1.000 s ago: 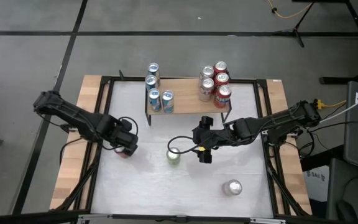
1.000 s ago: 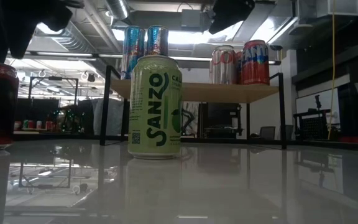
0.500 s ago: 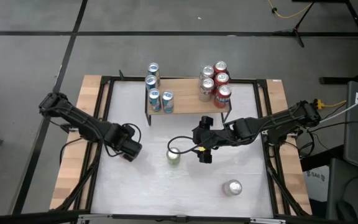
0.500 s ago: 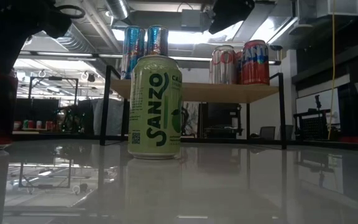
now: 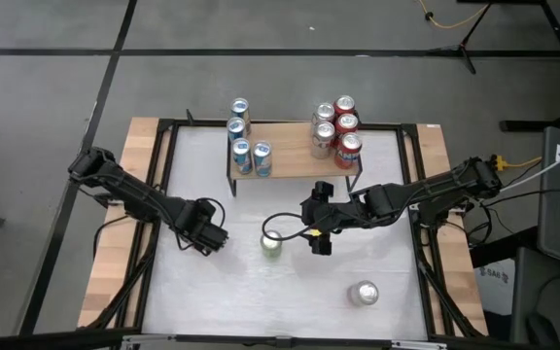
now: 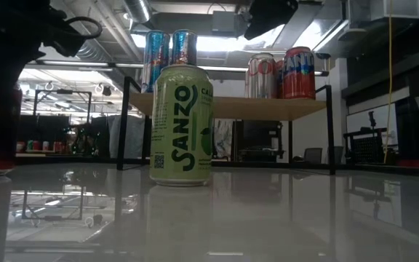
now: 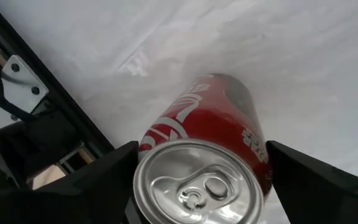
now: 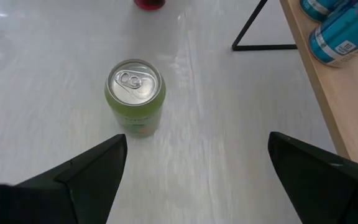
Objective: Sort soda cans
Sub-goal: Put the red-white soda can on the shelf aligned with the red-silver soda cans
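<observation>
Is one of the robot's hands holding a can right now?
Not clearly. The left hand straddles the red can, fingers beside its upper body, contact unclear. The right hand is open, high to the right of the green can.
</observation>
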Motion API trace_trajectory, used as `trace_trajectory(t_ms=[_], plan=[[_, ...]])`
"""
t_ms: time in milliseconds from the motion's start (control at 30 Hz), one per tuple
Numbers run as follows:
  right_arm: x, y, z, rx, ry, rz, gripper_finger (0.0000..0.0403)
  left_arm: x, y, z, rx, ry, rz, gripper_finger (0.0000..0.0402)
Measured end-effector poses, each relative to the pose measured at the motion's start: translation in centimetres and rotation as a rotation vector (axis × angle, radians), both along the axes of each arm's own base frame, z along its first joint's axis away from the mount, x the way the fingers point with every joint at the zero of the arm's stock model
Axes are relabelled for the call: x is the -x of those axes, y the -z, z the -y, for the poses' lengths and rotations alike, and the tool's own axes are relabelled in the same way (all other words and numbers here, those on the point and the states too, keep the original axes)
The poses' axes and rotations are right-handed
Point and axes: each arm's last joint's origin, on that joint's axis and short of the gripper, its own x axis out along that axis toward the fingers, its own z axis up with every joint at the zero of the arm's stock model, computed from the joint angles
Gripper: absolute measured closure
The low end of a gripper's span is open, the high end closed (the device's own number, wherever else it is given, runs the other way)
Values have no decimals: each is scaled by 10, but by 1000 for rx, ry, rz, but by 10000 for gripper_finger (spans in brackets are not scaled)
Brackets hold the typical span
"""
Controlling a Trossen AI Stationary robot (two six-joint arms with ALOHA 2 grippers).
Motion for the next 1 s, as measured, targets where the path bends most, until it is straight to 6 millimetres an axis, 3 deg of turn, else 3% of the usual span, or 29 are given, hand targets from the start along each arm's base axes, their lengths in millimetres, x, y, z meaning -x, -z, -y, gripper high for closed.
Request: trace_trajectory(t_ms=[200,300,600,1000], plan=[[0,0,0,4,-4,-1,22,-4,0,0,20,102,22,126],[0,0,0,24,-26,-4,22,-5,0,-2,39,217,13,127],[0,0,0,73,-79,-12,22,-13,0,-6,55,794,5,122],[0,0,0,74,-79,-14,22,-36,0,1,-42,1461,136,118]])
